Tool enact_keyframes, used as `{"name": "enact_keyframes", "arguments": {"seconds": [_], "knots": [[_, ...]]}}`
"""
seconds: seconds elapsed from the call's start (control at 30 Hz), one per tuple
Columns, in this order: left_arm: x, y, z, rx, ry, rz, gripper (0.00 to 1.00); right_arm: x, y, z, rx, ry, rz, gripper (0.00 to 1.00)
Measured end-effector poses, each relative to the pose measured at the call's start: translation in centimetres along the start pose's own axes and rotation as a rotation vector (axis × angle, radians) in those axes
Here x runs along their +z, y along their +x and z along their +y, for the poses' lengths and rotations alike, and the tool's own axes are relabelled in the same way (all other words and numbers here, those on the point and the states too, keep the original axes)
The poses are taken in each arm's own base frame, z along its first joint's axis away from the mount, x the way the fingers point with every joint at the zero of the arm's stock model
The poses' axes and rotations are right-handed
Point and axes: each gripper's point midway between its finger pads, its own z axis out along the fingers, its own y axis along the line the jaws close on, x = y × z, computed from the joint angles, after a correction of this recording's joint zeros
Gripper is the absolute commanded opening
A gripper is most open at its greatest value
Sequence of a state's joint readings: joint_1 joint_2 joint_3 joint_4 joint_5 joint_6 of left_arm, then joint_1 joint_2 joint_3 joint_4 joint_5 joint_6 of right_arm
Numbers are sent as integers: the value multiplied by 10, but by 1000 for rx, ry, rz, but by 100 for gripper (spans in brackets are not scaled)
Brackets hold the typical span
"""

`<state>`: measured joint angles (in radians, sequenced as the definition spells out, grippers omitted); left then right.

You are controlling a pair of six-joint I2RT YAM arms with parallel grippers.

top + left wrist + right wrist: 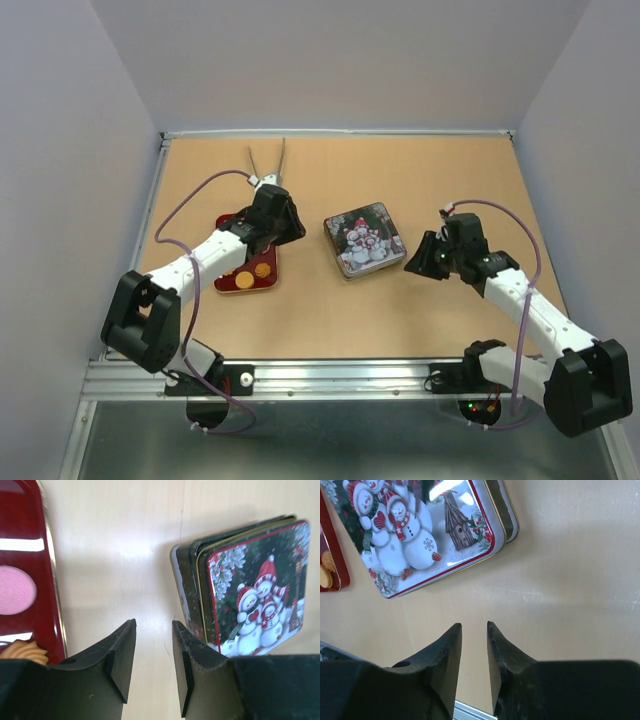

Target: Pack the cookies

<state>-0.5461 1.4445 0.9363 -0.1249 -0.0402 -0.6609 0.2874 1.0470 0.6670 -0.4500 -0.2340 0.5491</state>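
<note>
The cookies (263, 270) lie in a red tray (228, 283) on the left part of the table (330, 310). The overhead view resolves two orange ones at the tray's near end; the far part of the tray is covered by the left hand (275, 222) above it. The left wrist view shows one pink cookie (15, 590), cut off by the frame edge, and an orange cookie (22, 651) partly hidden behind the finger body. Left hand: jaws set narrow, gap empty, bare table visible between them, with the tray to one side and the snowman tin (364, 240) to the other. The tin's lid is on, its edge slightly offset from the base; the contents are hidden. Right hand (428, 258): just right of the tin, jaws set narrow, nothing between them, over bare table. Metal tongs (257, 163) lie near the far edge, their joint end hard to make out behind the left wrist
</note>
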Motion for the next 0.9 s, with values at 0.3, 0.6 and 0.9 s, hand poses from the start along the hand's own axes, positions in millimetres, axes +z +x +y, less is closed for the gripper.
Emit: {"name": "enact_keyframes", "arguments": {"seconds": [0.3,0.6,0.9], "knots": [[-5,-3,8,-2,-19,-11,45,21,24,-5,37,-1,97,31],[-5,-1,10,2,-26,-5,45,40,29,13,30,-50,112,29],[-5,-1,10,3,-26,-5,45,59,42,14,16,-36,152,26]]}}
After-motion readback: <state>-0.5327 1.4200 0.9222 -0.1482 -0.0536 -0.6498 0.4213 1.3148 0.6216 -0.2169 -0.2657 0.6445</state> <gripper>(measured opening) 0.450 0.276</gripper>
